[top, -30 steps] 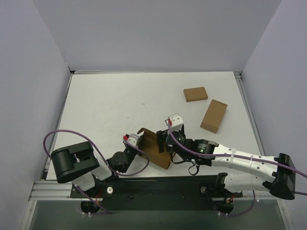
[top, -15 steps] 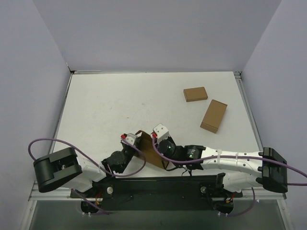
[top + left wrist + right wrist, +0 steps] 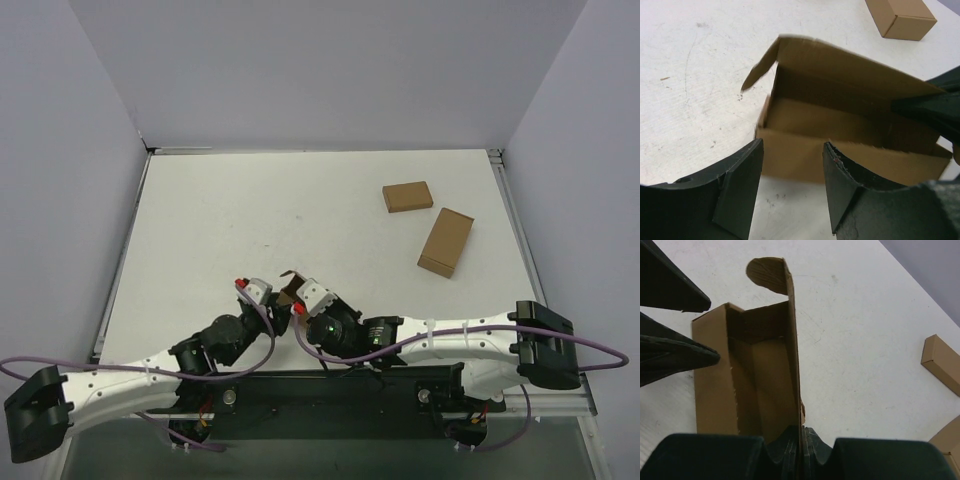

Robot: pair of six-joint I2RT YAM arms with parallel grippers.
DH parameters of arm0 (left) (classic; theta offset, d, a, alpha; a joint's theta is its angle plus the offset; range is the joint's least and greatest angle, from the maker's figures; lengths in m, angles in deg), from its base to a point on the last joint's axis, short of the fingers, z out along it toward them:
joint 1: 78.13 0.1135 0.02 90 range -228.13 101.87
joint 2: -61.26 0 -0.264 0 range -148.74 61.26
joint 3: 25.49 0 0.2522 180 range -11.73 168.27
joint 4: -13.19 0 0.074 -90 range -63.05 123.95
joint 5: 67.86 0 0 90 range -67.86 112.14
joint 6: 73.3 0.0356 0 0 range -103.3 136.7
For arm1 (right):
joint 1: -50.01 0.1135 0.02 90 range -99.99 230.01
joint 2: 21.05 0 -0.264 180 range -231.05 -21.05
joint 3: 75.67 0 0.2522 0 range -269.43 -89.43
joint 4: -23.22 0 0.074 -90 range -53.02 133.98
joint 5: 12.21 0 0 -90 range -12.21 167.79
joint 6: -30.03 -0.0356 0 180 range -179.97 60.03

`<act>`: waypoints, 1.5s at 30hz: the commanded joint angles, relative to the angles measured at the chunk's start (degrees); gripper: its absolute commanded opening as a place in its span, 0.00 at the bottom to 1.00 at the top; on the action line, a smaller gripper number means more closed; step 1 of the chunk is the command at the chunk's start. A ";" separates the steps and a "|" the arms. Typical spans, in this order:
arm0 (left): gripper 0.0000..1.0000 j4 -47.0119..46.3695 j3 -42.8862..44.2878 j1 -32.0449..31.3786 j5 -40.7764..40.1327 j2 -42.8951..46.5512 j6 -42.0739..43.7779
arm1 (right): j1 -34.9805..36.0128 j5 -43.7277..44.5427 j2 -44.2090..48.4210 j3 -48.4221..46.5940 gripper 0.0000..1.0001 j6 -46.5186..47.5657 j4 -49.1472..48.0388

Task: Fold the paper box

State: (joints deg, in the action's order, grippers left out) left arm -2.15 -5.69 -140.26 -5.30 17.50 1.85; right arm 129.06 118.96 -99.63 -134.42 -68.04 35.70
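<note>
right gripper [image 3: 800,440] clamped on the box's [image 3: 762,375] tall upright wall; left gripper [image 3: 792,167] spread, fingers apart just in front of its low wall; box half-formed, at table's [image 3: 250,210] near edge, between both wrists

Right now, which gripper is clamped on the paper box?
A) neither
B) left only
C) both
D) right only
D: the right wrist view shows the right gripper pinched on the upright panel of the paper box, while the left gripper has its fingers wide apart, with the box's near wall showing between them.
</note>
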 commanded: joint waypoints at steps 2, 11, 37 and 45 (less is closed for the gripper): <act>0.62 25.56 5.11 1.04 2.83 14.22 -5.53 | 0.93 4.80 0.36 -0.97 0.06 1.39 0.40; 0.78 39.82 21.69 9.55 8.69 15.75 -13.44 | 5.24 9.10 -0.60 -1.59 0.08 7.55 -0.92; 0.85 35.09 21.21 24.69 32.72 -9.50 -15.38 | 12.01 13.59 -13.43 -7.30 0.19 6.77 4.79; 0.84 32.26 16.81 24.60 32.19 -9.93 -16.09 | 12.36 12.54 -13.00 -8.71 0.41 4.39 8.04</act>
State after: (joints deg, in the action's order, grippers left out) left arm 32.56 11.54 -115.82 28.03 7.31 -14.63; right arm 140.86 130.06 -113.60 -140.45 -61.90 39.64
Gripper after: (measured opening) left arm 0.846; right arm 0.361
